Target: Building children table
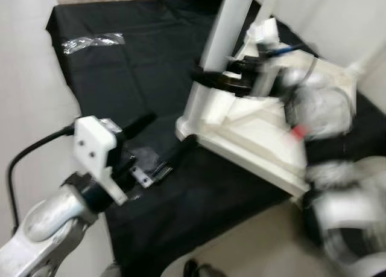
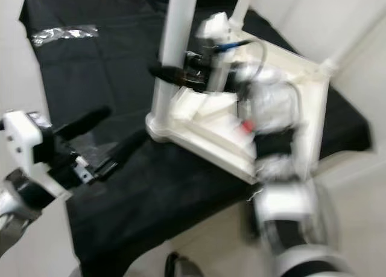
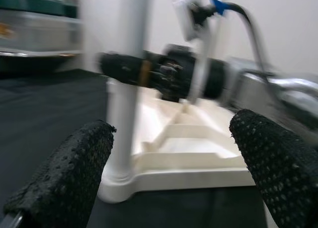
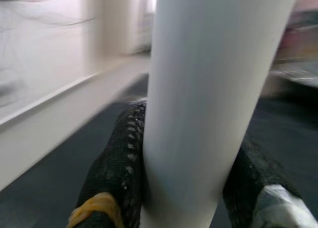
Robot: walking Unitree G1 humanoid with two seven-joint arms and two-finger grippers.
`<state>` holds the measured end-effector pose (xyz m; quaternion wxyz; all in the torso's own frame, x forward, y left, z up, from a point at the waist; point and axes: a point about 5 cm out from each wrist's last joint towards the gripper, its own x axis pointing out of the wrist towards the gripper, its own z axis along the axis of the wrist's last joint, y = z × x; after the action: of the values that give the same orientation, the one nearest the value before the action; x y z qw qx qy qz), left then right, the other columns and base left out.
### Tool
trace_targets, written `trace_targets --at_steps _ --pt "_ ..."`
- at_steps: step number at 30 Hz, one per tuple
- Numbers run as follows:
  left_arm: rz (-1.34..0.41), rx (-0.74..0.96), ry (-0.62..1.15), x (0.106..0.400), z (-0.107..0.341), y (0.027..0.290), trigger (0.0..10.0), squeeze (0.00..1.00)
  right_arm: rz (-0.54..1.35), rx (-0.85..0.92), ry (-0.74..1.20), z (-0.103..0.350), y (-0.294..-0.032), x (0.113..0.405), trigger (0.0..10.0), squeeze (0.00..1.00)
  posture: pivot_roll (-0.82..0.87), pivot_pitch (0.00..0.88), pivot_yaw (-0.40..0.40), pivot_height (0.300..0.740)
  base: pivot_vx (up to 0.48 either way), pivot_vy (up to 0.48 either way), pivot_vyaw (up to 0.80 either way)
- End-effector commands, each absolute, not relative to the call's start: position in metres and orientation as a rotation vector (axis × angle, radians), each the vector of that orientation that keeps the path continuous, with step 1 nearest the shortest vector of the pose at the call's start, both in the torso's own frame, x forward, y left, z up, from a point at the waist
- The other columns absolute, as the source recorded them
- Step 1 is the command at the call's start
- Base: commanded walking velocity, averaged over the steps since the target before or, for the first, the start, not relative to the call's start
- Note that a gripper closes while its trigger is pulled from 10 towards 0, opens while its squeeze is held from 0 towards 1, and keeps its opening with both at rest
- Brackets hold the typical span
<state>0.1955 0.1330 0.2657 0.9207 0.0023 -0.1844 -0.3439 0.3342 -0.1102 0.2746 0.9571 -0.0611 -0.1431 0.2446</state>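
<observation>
Nearest, at the left, the left gripper (image 1: 160, 141) hangs well above the black cloth (image 1: 151, 66) with its fingers (image 3: 69, 178) spread wide and holding nothing, aimed at the table's corner as if ready to steady it. Beyond it, to the right, the white children's table (image 1: 259, 132) lies upside down on the cloth so the legs can go in from above. The right gripper (image 1: 208, 78) is clamped round an upright white leg (image 1: 226, 23) just above its corner socket, apparently seating it. At the far left lies a small clear plastic bag (image 1: 90, 41).
</observation>
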Motion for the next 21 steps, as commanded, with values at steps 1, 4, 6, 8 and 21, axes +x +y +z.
trace_targets --at_steps 1,4,6,8,21 --pt "-0.713 0.015 -0.378 0.193 0.266 0.134 10.0 0.00 0.367 -0.255 0.065 0.201 -0.122 0.329 0.0 0.00 0.11 0.295 -0.148 0.740 0.000 0.000 0.00" --pt "-0.716 0.002 -0.384 0.196 0.266 0.134 10.0 0.00 0.544 -0.155 0.101 0.187 -0.103 0.304 0.0 0.00 0.09 0.251 -0.133 0.740 0.000 0.000 0.00" --pt "-0.729 -0.007 -0.390 0.198 0.266 0.131 10.0 0.00 0.538 -0.164 0.058 0.198 -0.105 0.317 6.5 0.00 0.09 0.232 -0.135 0.740 0.000 0.000 0.00" --pt "-0.729 -0.007 -0.390 0.198 0.266 0.131 10.0 0.00 0.538 -0.164 0.058 0.198 -0.105 0.317 6.5 0.00 0.09 0.232 -0.135 0.740 0.000 0.000 0.00" --pt "-0.742 -0.008 -0.397 0.199 0.268 0.129 10.0 0.00 0.696 -0.138 -0.134 0.271 -0.108 0.352 10.0 0.88 0.10 0.236 -0.133 0.740 0.000 0.000 0.00"
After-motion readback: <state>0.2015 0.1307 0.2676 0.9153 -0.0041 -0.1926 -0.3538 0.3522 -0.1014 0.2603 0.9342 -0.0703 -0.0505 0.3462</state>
